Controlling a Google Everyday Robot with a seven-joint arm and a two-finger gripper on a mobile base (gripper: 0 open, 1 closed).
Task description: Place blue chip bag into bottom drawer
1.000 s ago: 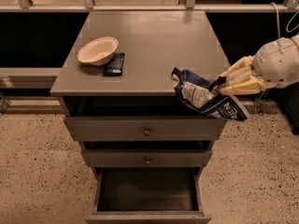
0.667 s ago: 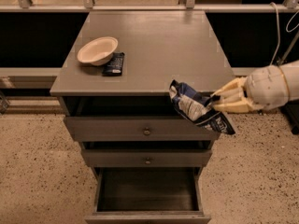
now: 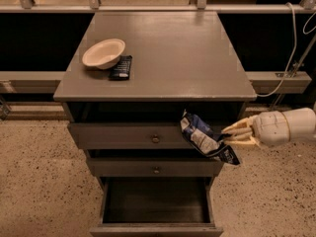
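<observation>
The blue chip bag [image 3: 205, 138], crinkled dark-blue foil with white patches, hangs in front of the cabinet's top drawer front, right of its knob. My gripper [image 3: 228, 137] comes in from the right on a cream-coloured arm and is shut on the bag's right side. The bottom drawer [image 3: 156, 205] is pulled open below; its dark inside shows nothing in it. The bag is above the drawer's right half.
A grey cabinet [image 3: 163, 48] holds a cream bowl [image 3: 103, 53] and a flat black packet [image 3: 121, 67] at its top left. Two closed drawers with small knobs sit above the open one. Speckled floor on both sides; a white cable hangs at right.
My gripper has carried the bag down from the cabinet top's front right edge to the level of the top drawer front, and slightly left.
</observation>
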